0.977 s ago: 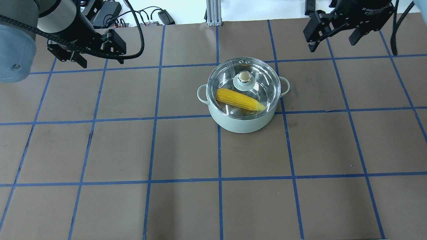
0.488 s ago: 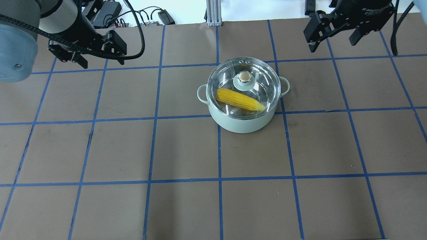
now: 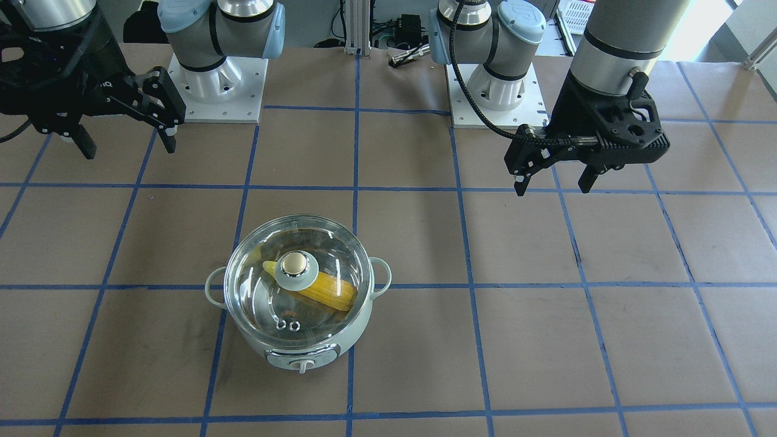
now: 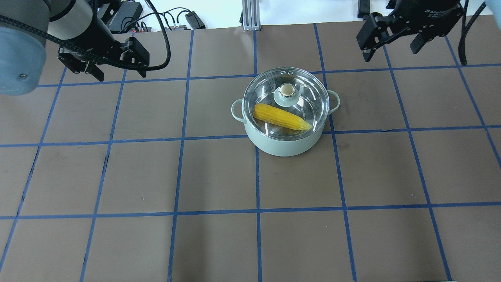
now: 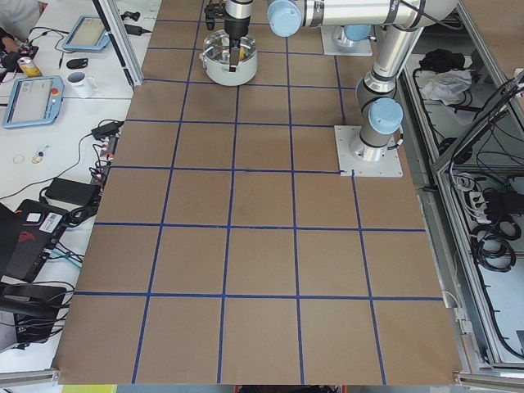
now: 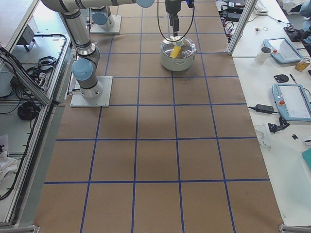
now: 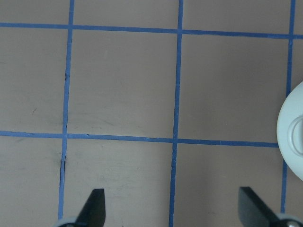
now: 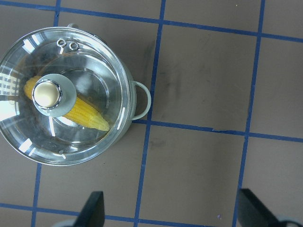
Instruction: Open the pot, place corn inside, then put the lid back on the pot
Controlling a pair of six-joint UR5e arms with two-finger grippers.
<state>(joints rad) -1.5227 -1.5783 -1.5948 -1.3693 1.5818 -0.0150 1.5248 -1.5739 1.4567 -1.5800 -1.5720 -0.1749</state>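
Note:
The pale mint-green pot stands on the table right of centre, control panel facing away from the robot. The clear glass lid sits closed on it, knob upright. The yellow corn lies inside under the lid, also seen in the front view and right wrist view. My left gripper is open and empty, far to the pot's left. My right gripper is open and empty, raised beyond the pot's right.
Brown paper with a blue tape grid covers the table. The two arm bases stand at the robot's side. Cables and an aluminium post lie past the far edge. The left wrist view shows only the pot's edge.
My left gripper has hardly moved. The pot, lid, corn and right gripper have not moved.

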